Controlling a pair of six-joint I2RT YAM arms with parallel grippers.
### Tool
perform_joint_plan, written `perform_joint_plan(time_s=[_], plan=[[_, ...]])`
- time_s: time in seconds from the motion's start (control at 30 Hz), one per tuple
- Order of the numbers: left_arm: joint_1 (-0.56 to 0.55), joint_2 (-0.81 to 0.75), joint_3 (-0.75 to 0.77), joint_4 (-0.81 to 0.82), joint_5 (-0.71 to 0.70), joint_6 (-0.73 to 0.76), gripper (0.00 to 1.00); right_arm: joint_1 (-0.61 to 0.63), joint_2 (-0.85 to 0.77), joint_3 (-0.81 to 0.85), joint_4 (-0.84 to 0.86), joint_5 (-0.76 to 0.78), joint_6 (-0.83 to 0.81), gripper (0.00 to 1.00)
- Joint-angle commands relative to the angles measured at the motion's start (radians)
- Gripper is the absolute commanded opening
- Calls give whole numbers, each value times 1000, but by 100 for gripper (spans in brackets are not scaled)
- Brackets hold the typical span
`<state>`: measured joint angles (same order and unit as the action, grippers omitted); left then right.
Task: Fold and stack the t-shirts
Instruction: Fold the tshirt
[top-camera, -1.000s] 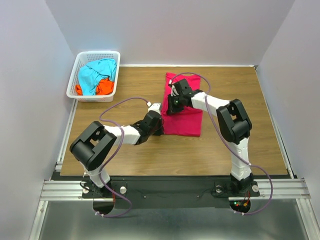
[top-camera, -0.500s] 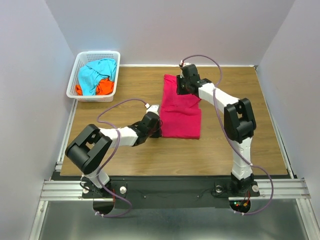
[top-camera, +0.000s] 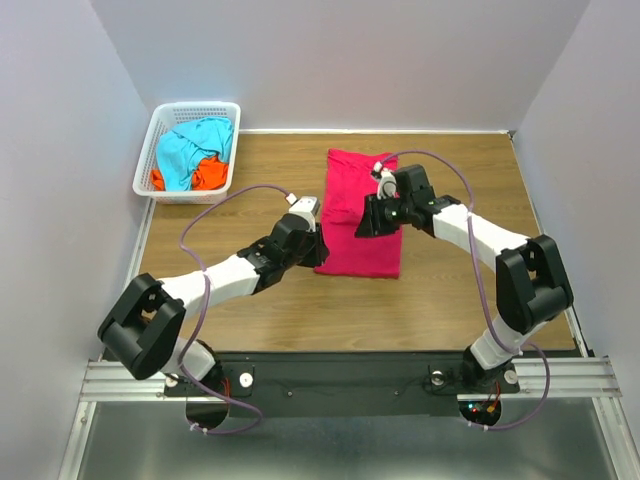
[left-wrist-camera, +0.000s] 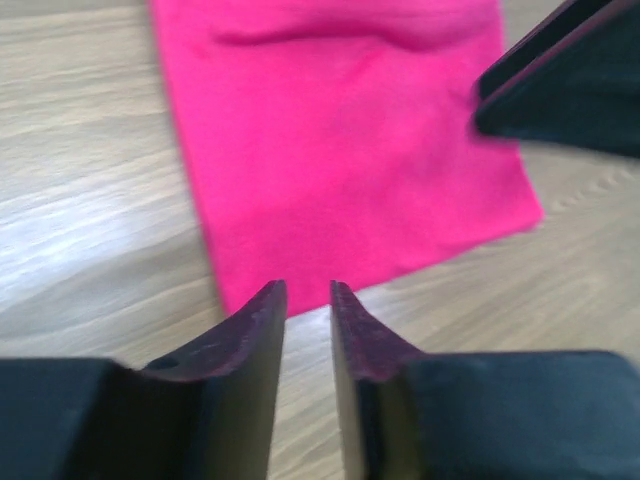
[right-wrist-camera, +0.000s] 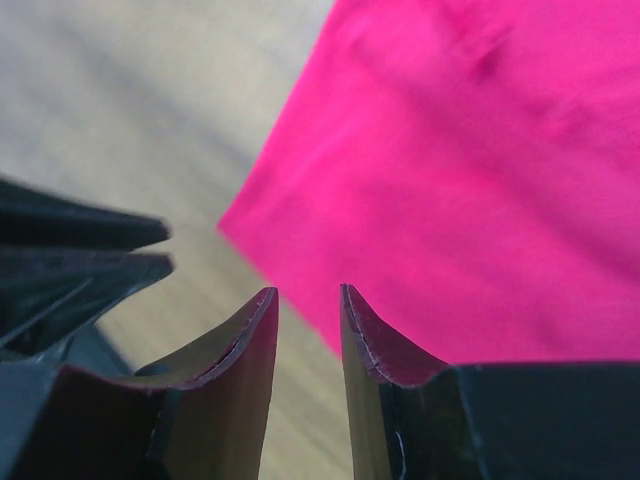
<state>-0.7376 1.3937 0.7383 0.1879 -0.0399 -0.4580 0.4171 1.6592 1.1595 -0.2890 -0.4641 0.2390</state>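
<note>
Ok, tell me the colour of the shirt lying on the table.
Plain crimson-pink, no pattern. The t-shirt shows best in the top external view.

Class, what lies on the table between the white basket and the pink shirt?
Bare table, crossed by the left arm's purple cable, as the top view shows.

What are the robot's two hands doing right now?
Left gripper: open a little, holding nothing.
Right gripper: open a little, holding nothing, over the pink t-shirt.
</note>
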Motion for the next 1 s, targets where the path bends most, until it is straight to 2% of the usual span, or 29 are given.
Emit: perform_joint_plan(time_s=[0.0, 0.17, 0.37, 0.53, 0.77, 0.97], plan=[[10, 33, 6, 102, 126, 18, 29, -1, -4, -69, 117, -231, 6, 36], [52, 113, -27, 199, 230, -7, 24, -1, 83, -84, 194, -366, 23, 33], [75, 177, -33, 205, 230, 1, 23, -1, 183, -81, 218, -413, 5, 26], [86, 229, -56, 205, 248, -24, 18, -1, 243, -125, 218, -453, -52, 21], [106, 260, -89, 179, 247, -44, 18, -18, 252, -228, 221, -380, -87, 12], [113, 254, -117, 173, 227, -64, 18, -98, 191, -290, 221, -346, -70, 9]])
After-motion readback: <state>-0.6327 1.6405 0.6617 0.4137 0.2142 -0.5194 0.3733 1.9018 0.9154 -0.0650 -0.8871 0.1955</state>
